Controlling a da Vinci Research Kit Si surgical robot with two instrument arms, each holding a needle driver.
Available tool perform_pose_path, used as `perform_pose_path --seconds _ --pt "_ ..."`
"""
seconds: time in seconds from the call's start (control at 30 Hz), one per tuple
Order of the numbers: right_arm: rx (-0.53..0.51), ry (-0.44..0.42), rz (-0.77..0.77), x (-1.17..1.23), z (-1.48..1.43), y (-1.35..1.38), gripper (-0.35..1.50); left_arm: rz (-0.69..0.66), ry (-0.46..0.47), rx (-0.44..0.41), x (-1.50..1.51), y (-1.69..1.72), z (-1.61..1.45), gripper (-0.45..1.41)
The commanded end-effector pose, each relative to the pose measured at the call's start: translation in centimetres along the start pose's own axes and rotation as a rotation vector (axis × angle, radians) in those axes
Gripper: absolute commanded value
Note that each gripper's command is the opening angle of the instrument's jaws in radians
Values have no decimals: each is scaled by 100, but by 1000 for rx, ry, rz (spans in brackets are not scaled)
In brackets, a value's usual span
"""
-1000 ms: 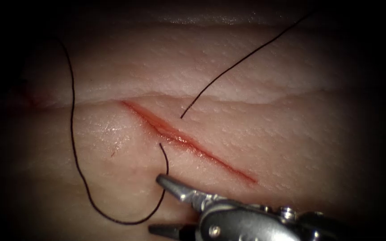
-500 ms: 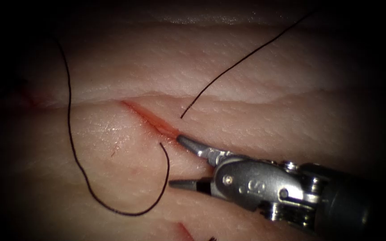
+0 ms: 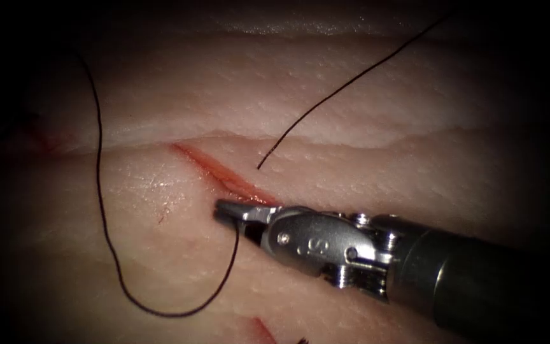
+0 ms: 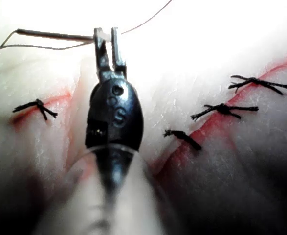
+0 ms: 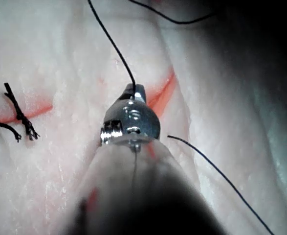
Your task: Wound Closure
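My right tool (image 3: 224, 210) comes in from the right, with its jaws shut on the black thread (image 3: 100, 191) where it leaves the tissue (image 3: 383, 172) just left of the cut (image 3: 211, 169). From there the thread loops down and round to the upper left. A second strand (image 3: 351, 79) runs from the upper right into the tissue just right of the cut. In the right wrist view the right tool's tip (image 5: 133, 90) pinches the thread (image 5: 109, 39). My left tool (image 4: 106, 36) is shut on the needle (image 4: 55, 35) near one end, held off the tissue.
Several knotted black stitches (image 4: 224, 108) lie across another red cut in the left wrist view, and one more stitch (image 4: 35, 106) sits apart. Knotted stitches (image 5: 18, 115) also show in the right wrist view. A small red mark (image 3: 259, 328) lies near the front.
My right tool moved up and to the left from the front edge with open jaws, then closed them on the thread at the left lip of the cut.
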Motion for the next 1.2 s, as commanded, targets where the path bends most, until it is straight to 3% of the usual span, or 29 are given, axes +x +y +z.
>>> perform_pose_path --seconds 0.03,0.27,0.6,0.73,0.93,1.03,1.13,1.17,1.2 --pt "-4 -5 0 2 2 6 -35 0 1 -1 -5 2 5 -45" --pt "-2 0 2 26 -23 -10 -35 0 1 0 -6 2 6 -45" --pt "152 42 -55 136 -34 -98 -35 4 -1 4 -9 4 11 -45" --pt "216 47 -86 166 -30 -128 -35 9 -12 -1 -12 5 13 -45" --pt "312 75 -109 192 -19 -162 -35 11 -13 0 -13 7 16 -45" --pt "317 76 -91 192 -15 -159 -35 12 -12 -1 -13 9 17 -45" --pt "279 55 -80 182 -13 -140 79 12 -13 -5 -13 9 17 -45" --pt "255 40 -76 177 -15 -133 106 12 -13 -5 -13 9 17 -45" --pt "243 34 -70 173 -17 -126 116 12 -13 -5 -13 9 17 -45"
